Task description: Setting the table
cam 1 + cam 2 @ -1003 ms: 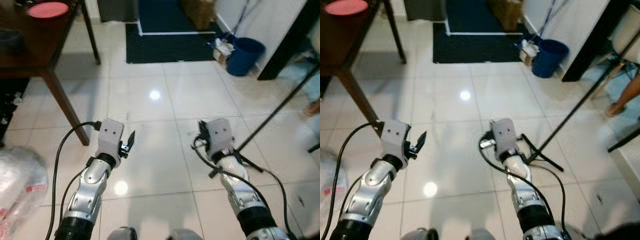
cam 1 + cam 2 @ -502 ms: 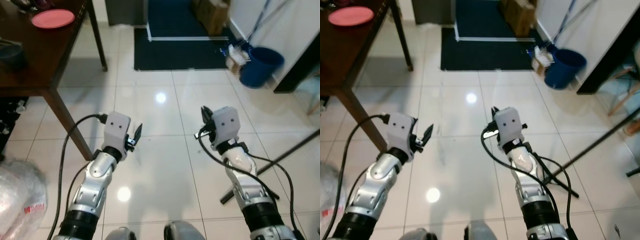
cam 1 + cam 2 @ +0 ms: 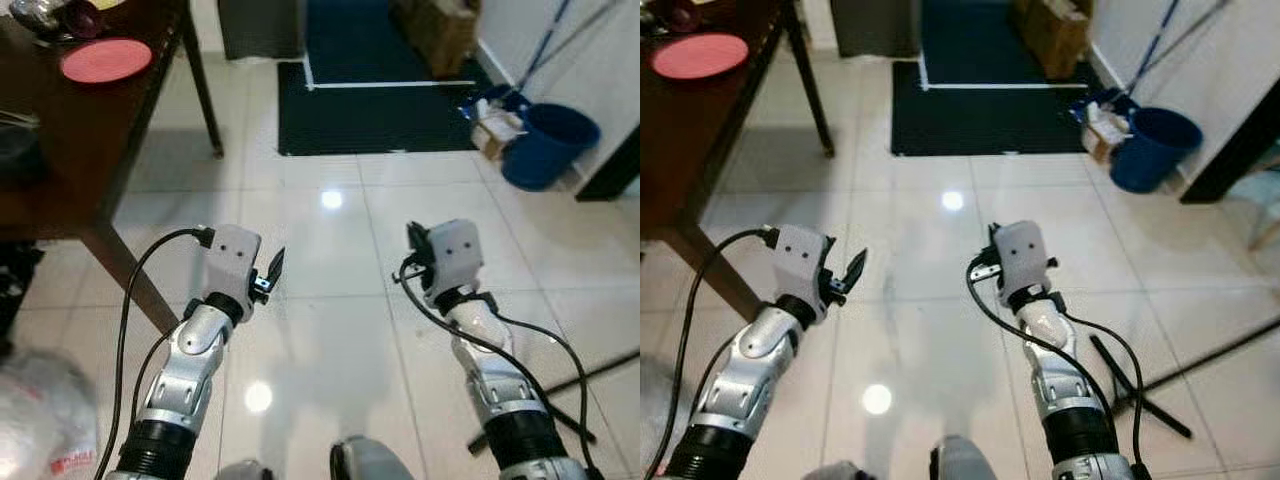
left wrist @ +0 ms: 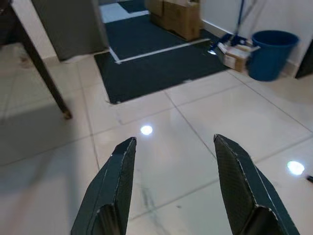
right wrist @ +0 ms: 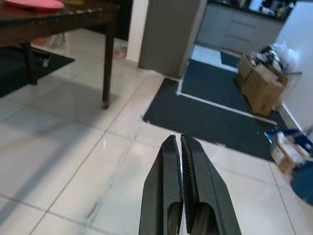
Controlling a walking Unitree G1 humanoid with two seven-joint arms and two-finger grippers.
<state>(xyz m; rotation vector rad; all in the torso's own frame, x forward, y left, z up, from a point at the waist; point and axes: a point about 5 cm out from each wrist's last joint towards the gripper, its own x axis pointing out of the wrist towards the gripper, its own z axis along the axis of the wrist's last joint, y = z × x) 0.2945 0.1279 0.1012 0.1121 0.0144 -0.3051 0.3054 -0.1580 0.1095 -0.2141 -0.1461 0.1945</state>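
Observation:
A dark wooden table (image 3: 90, 150) stands at the far left, with a pink plate (image 3: 105, 60) lying on it near its far end. The plate (image 5: 32, 4) also appears in the right wrist view on the tabletop (image 5: 63, 12). My left gripper (image 3: 272, 272) is held out over the tiled floor, right of the table's near leg. Its black fingers (image 4: 115, 186) are open with nothing between them. My right gripper (image 3: 413, 240) hovers over the floor further right. Its fingers (image 5: 171, 196) are shut together and hold nothing.
A dark floor mat (image 3: 380, 100) lies ahead, with cardboard boxes (image 3: 440, 30) behind it. A blue bucket (image 3: 550, 145) stands at the right beside a small box. Black stand legs (image 3: 590, 375) cross the floor near right. A plastic bag (image 3: 40, 420) lies near left.
The whole picture has shifted as the camera moved: more of the table shows, and the bucket and stand have slid right. Both arms keep the same pose.

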